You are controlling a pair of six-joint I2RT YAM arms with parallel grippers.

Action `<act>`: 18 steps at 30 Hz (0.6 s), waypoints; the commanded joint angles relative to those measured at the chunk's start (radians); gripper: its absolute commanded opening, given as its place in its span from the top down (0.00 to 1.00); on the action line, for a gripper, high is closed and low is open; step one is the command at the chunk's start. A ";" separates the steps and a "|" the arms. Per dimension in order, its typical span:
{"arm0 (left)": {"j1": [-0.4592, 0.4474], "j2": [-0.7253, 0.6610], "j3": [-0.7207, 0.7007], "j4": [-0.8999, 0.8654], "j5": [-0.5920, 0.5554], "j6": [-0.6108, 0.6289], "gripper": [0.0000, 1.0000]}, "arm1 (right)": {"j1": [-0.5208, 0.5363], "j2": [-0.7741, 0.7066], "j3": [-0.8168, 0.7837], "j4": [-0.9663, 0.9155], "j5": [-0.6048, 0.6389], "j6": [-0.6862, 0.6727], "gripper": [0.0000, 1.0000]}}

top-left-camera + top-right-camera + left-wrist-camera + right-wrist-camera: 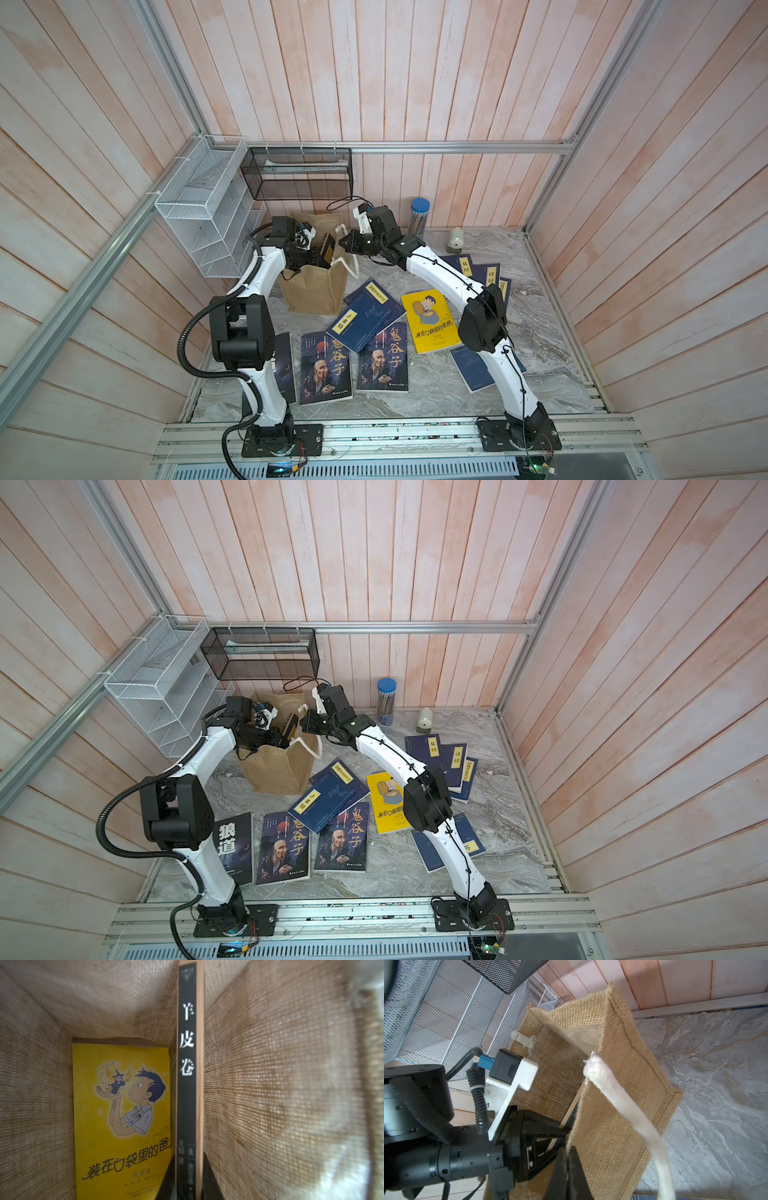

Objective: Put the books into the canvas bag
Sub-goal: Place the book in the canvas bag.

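We log: left claw (321, 257) clamped on black book (187, 1084), held upright inside bag (316, 295); yellow book (120, 1115) lies flat on its floor. Right claw (568, 1159) pinches bag rim. Outside, loose books (368, 322) lie on table (436, 395).

Marble tabletop (436, 399): books (365, 320), bag (316, 291), perhaps pencil tube (419, 218).

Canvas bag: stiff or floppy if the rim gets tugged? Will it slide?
Probably floppy: the canvas bag wall creases where the right gripper pinches its rim. Likely light, so a tug may drag or tip it, though the yellow book inside adds some ballast.
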 commanded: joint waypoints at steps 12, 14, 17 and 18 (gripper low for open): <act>0.020 -0.051 -0.004 0.073 -0.128 -0.007 0.58 | 0.001 -0.018 -0.013 0.029 0.030 -0.026 1.00; 0.023 -0.064 -0.001 0.073 -0.140 -0.005 0.57 | 0.002 -0.021 -0.013 0.028 0.030 -0.027 1.00; 0.028 -0.076 0.011 0.067 -0.176 0.006 0.55 | 0.001 -0.026 -0.012 0.027 0.031 -0.030 1.00; 0.031 -0.076 0.018 0.062 -0.190 0.006 0.55 | 0.001 -0.027 -0.013 0.025 0.031 -0.032 1.00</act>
